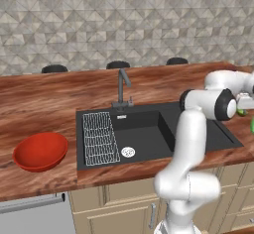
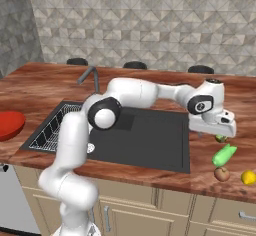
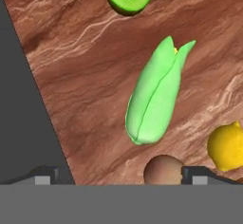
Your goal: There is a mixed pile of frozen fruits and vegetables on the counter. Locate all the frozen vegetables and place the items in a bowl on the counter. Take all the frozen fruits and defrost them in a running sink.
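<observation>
gripper: jaws spread wide, nothing held, hovering over the pile
light green elongated corn-husk-like piece: lying on the reddish-brown wood-grain counter beside the black sink
handling: probably light, stiff, slippery; pinch across its middle

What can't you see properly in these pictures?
- Small green kiwi-like round fruit: right base view, mostly behind the open gripper.
- Reddish-brown round piece: hand view, bottom cut off.
- Small yellow lemon-like piece: hand view, clipped by the edge.
- Shallow glossy red bowl: right base view, cut by the edge.
</observation>
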### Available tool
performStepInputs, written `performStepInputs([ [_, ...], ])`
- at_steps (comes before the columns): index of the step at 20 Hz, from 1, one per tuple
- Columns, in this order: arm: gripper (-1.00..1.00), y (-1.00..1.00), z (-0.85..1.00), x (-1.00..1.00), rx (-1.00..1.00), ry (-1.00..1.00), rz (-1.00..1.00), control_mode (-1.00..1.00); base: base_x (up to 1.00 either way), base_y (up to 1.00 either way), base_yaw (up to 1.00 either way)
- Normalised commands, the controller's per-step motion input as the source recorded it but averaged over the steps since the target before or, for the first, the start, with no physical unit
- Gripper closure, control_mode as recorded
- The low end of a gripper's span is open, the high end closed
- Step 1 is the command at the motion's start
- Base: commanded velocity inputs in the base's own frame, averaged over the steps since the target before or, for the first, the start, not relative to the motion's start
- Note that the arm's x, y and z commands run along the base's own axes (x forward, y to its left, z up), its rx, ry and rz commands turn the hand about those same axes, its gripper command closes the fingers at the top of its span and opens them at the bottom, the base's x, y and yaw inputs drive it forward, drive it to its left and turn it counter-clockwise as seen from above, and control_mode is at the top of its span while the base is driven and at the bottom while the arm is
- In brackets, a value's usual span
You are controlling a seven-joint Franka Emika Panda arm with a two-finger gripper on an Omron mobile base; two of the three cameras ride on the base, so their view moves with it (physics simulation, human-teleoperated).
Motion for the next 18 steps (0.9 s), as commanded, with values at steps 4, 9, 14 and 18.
performStepInputs([
  [4, -1.0, -0.49, -0.3, 0.17, 0.0, 0.05, 0.01, -1.0, 0.0, 0.0, 0.0],
  [9, -1.0, -0.09, -0.42, 0.12, 0.0, 0.01, 0.0, -1.0, 0.0, 0.0, 0.0],
  [14, -1.0, -0.02, -0.6, 0.41, -0.01, 0.04, -0.01, -1.0, 0.0, 0.0, 0.0],
  [18, -1.0, -0.23, -0.48, 0.06, 0.0, 0.11, 0.0, -1.0, 0.0, 0.0, 0.0],
])
